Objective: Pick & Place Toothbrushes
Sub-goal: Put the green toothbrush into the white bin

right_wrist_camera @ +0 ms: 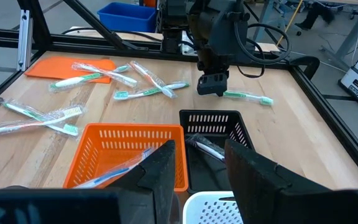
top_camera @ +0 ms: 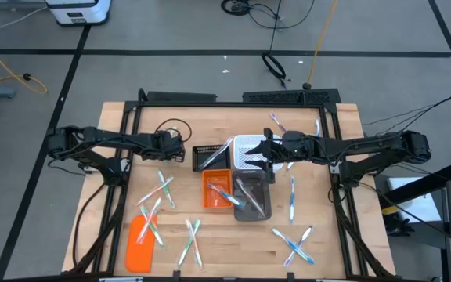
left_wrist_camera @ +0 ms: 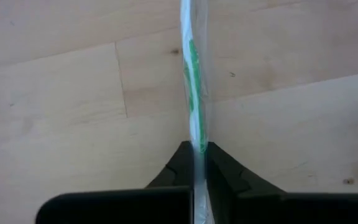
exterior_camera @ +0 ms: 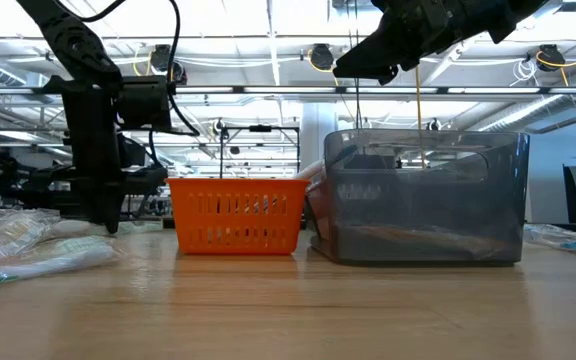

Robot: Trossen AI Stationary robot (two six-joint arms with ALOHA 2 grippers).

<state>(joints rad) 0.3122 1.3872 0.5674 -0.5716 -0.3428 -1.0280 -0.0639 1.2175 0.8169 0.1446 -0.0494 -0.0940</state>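
Observation:
My left gripper (left_wrist_camera: 195, 148) (top_camera: 180, 150) points down at the table's left middle and is shut on a wrapped toothbrush with a green stripe (left_wrist_camera: 192, 74) (right_wrist_camera: 247, 95). My right gripper (right_wrist_camera: 197, 155) (top_camera: 266, 153) hangs open and empty, high above the white basket (top_camera: 245, 149). Other toothbrushes lie loose on the wood (top_camera: 159, 192) (top_camera: 190, 239) (top_camera: 296, 247). One lies inside the orange basket (top_camera: 216, 188), and one shows in the black basket. My left gripper pinches the wrapped green-striped toothbrush between its two fingers (left_wrist_camera: 173, 168), coming from above and pointing down. The handle (left_wrist_camera: 194, 134) runs out level from the fingertips, close over the wood. Whether it rests on the table or is lifted clear, I cannot tell.
A grey bin (exterior_camera: 423, 195) stands beside the orange basket (exterior_camera: 236, 215) mid-table. A flat orange lid (top_camera: 139, 243) lies near the left front corner. More toothbrushes lie right of the bins (top_camera: 292, 196) and near the far edge (top_camera: 276, 121). A black frame borders the table.

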